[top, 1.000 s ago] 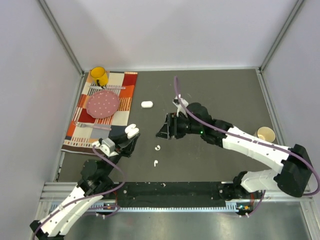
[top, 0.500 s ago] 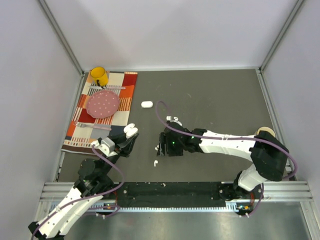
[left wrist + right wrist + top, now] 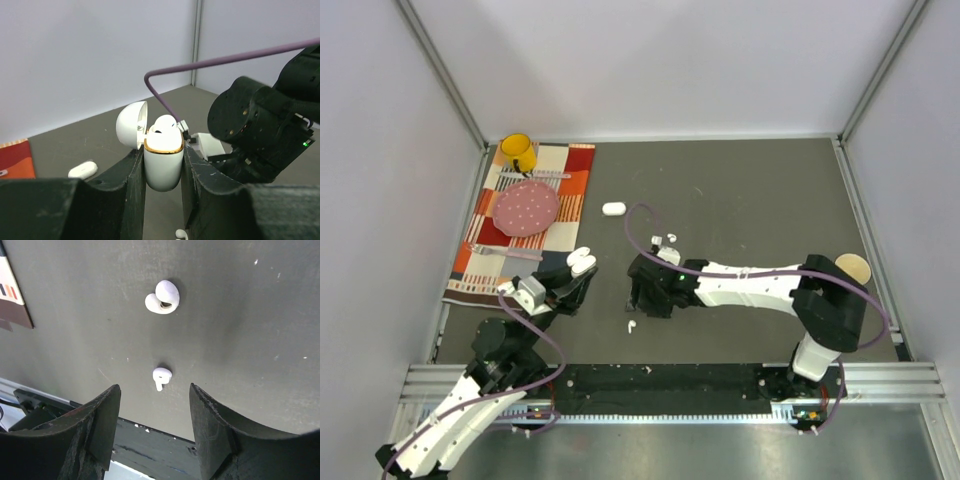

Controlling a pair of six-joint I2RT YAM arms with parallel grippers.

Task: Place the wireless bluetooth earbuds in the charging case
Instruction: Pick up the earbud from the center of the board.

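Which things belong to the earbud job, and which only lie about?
Needed: open white oval charging case in left gripper; two tiny glossy white plastic earbuds near right gripper.
Lying around: yellow mug; pink dotted plate; checked cloth; closed white case (perhaps); paper cup.

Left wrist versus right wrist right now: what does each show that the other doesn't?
Only the left wrist: the left gripper shut on the glossy white oval charging case, gold-rimmed, lid open, one white earbud seated inside; a second, closed white case lying on the table; the right arm's black wrist.
Only the right wrist: the right gripper, open, above two loose white plastic earbuds, an upper earbud and a lower earbud.
Both: the dark grey table; a white speck at the left wrist's bottom edge may be one of those earbuds.
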